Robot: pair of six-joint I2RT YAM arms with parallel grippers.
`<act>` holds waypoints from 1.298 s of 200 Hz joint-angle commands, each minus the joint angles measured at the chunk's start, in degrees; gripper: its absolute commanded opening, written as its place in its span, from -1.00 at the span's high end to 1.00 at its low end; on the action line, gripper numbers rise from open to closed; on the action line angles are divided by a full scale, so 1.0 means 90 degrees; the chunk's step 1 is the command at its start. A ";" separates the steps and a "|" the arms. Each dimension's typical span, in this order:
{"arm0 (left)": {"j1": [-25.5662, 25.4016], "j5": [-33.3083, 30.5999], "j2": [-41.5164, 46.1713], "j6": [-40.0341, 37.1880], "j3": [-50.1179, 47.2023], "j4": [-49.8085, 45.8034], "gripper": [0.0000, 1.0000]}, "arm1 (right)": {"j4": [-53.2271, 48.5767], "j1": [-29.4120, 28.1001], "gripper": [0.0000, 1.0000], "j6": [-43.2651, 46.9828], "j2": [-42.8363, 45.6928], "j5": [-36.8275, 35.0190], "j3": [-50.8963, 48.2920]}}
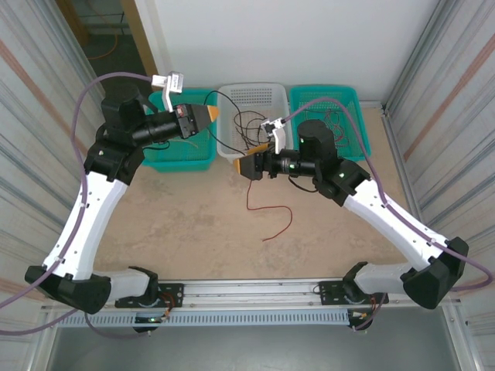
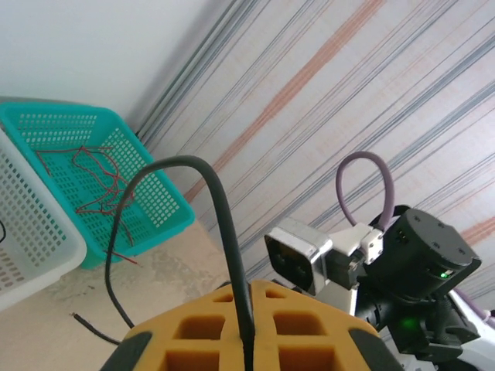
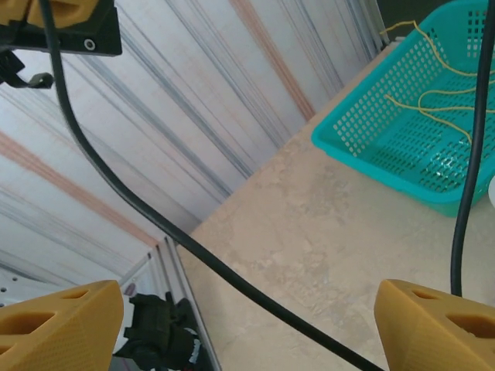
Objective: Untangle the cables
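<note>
Light is bright and even over my tabletop (image 1: 186, 232), shadows faint. The white wall (image 1: 309, 39) nearly washes out. My fingers (image 3: 58, 325) blur close to the lens.

The white basket (image 1: 259, 97) has a fine grid of holes. The teal basket to its left (image 1: 178, 161) and the teal basket to its right (image 1: 325, 89) share that perforated pattern. The yellow cables (image 3: 448, 108) are in the left one and thin red cables (image 2: 97, 166) in the right one. A black cable (image 2: 232, 247) hangs in the air and a loose red cable (image 1: 248, 197) lies in front of the white basket, over the mottled beige table (image 1: 193, 224). The left gripper (image 1: 210, 114) and right gripper (image 1: 246, 166) are orange-yellow. Beyond the teal baskets, the walls (image 1: 39, 93) are ribbed grey with faded orange-red stripes.
</note>
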State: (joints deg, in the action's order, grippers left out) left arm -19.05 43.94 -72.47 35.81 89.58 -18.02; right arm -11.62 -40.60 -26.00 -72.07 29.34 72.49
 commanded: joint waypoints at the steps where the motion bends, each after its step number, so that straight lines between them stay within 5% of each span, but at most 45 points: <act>1: 0.0069 0.0049 -0.0006 0.0217 0.0234 0.0501 1.00 | 0.0272 -0.0058 -0.24 0.0035 -0.0045 0.0275 0.0035; 20: 0.0066 -0.0312 -0.0005 0.0193 0.0188 0.0890 1.00 | 0.0347 -0.0113 0.26 -0.0047 0.0015 0.0217 -0.0101; 48: 0.0048 -0.0992 -0.0033 0.0228 -0.0150 0.1871 1.00 | 0.0579 -0.0191 0.66 -0.0255 0.0080 0.0303 -0.0277; 94: -0.0771 -0.3066 -0.0033 -0.0911 -0.1003 0.3070 1.00 | 0.0726 -0.0531 1.00 -0.0402 0.0132 0.0157 -0.0272; 138: -0.1282 -0.4090 -0.0638 -0.1675 -0.1294 0.4147 1.00 | 0.0626 -0.0636 1.00 -0.0420 0.0280 -0.0290 -0.0242; 175: -0.1197 -0.4070 -0.1333 -0.1611 -0.0720 0.4268 1.00 | -0.0893 -0.0434 -0.10 -0.0032 0.0449 -0.2827 -0.0014; 223: -0.0900 -0.3689 -0.2392 -0.1548 0.0496 0.3828 1.00 | -0.1495 0.1153 -0.14 -0.0625 0.1421 -0.2947 -0.0825; 259: -0.0669 -0.3434 -0.3376 -0.1720 0.1567 0.3212 1.00 | -0.1873 0.1707 -0.13 -0.0646 0.2277 -0.2973 -0.1354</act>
State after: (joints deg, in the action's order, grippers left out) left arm -26.13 11.11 -98.08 22.87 97.25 14.48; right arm -24.84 -27.18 -30.41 -56.03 3.86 62.19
